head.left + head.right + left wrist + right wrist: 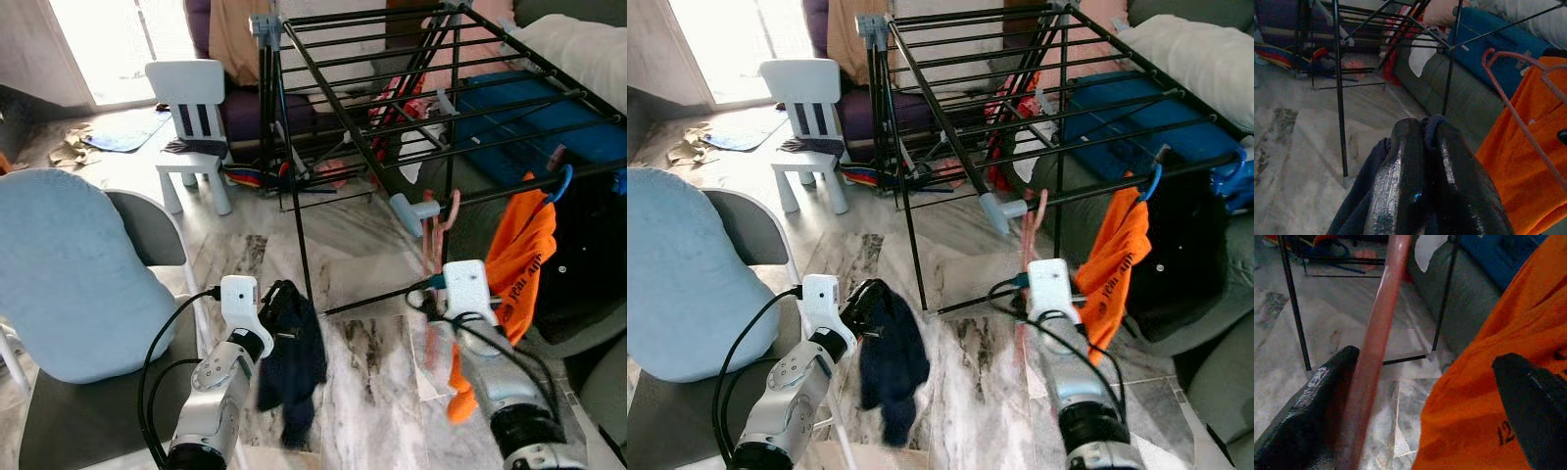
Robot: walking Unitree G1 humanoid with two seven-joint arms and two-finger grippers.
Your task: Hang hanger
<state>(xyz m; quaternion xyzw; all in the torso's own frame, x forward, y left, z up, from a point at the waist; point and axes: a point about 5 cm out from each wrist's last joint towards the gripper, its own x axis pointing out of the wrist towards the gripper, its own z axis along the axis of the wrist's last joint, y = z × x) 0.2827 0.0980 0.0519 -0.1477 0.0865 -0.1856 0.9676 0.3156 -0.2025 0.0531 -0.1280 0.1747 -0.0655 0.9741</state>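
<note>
Left hand (1422, 161) has its two black fingers pressed together on a dark navy garment (291, 367), which hangs limp from them above the marble floor (372, 392), close by the near leg of the black drying rack (392, 88). Right hand (1425, 406) has its fingers spread wide apart; the pink hanger (1376, 342) runs just beside one finger, and in the wrist view it cannot be told whether they touch. The other finger lies against an orange shirt (514, 255).

That pink hanger (436, 230) has its hook over the rack's near rail, close to the grey corner joint (411, 211), and it dangles down toward the right hand. The orange shirt hangs further along the same rail from a blue hook (561, 183).

Beyond the rack's far left corner stands a small white chair (191, 117). A light blue cushion (73, 274) rests on a grey seat at the near left.
</note>
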